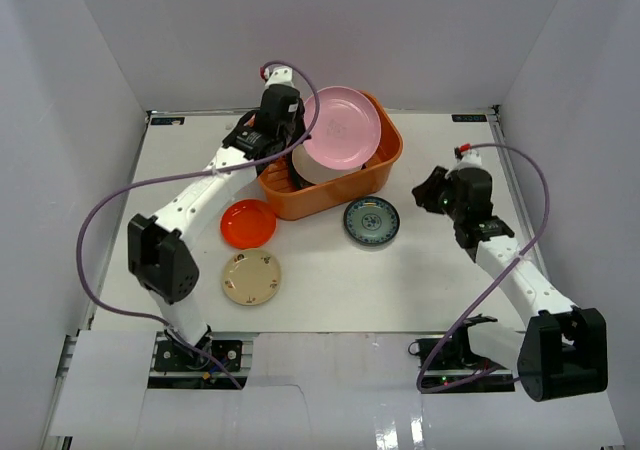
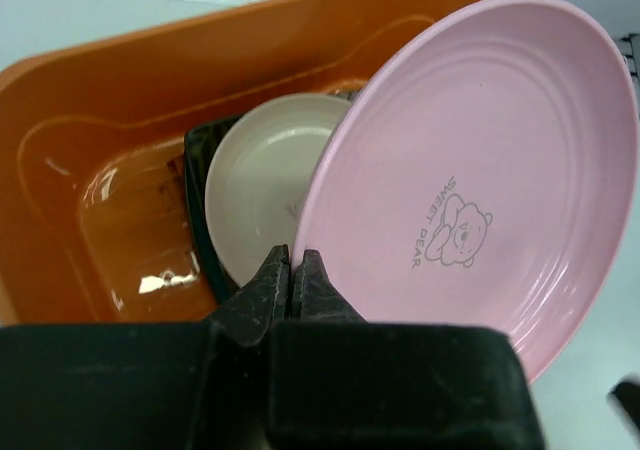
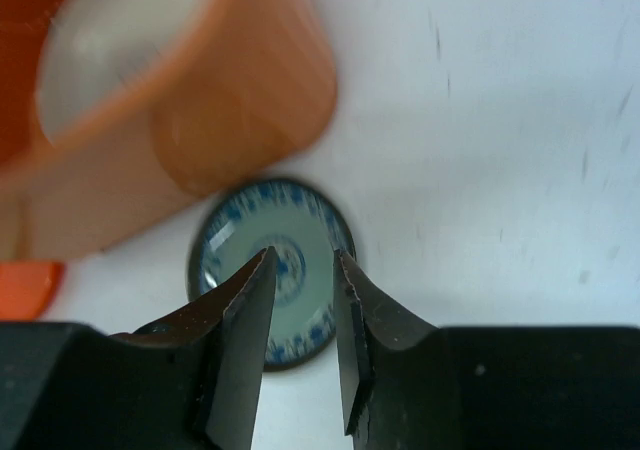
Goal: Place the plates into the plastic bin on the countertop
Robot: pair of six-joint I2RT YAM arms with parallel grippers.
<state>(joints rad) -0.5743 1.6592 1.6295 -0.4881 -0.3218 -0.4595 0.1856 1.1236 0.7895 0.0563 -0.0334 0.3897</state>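
Countertop (image 1: 330, 280): bin (image 2: 90, 100) holds cream plate (image 2: 265, 180); left fingers (image 2: 265, 290) pressed together on pink plate, right fingers (image 3: 245, 320) narrowly parted

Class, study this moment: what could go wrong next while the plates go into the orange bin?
The pink plate hangs tilted from the left pincer over the plastic bin, jutting past its rim. A nudge from the shut left pincer beside it could tip it out.
The right pincer hangs narrowly open over the flat-lying blue-green plate. It may slip off the rim or shove the plate.

Three plates (image 1: 249, 224) lie on the countertop (image 1: 330, 280) before the bin (image 1: 310, 206).
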